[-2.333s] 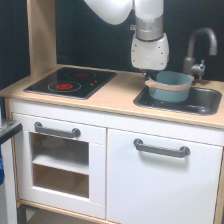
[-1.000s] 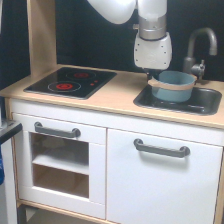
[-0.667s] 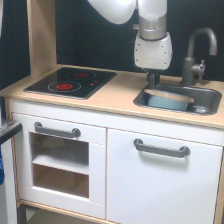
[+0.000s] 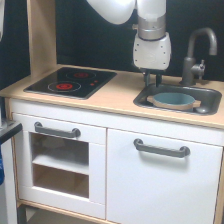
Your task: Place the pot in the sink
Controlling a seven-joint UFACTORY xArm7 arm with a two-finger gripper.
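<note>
The light blue-teal pot (image 4: 175, 100) with its tan rim sits low inside the dark grey sink (image 4: 212, 102), one tan handle showing at its right. My gripper (image 4: 153, 80) hangs from the white arm just above the sink's left rear edge, to the left of the pot and apart from it. Its dark fingers (image 4: 148, 79) hold nothing; the gap between them is small and I cannot tell if they are open or shut. The grey curved faucet (image 4: 196, 52) stands behind the sink.
A black stovetop (image 4: 72, 82) with red rings lies on the wooden counter at the exterior view's left. A tall wooden post (image 4: 40, 35) rises behind it. White cabinet doors with grey handles (image 4: 161, 148) are below the counter.
The pot has gone from being held above the sink to resting down inside the basin. My gripper has let go of it and risen slightly at the sink's left rear.
</note>
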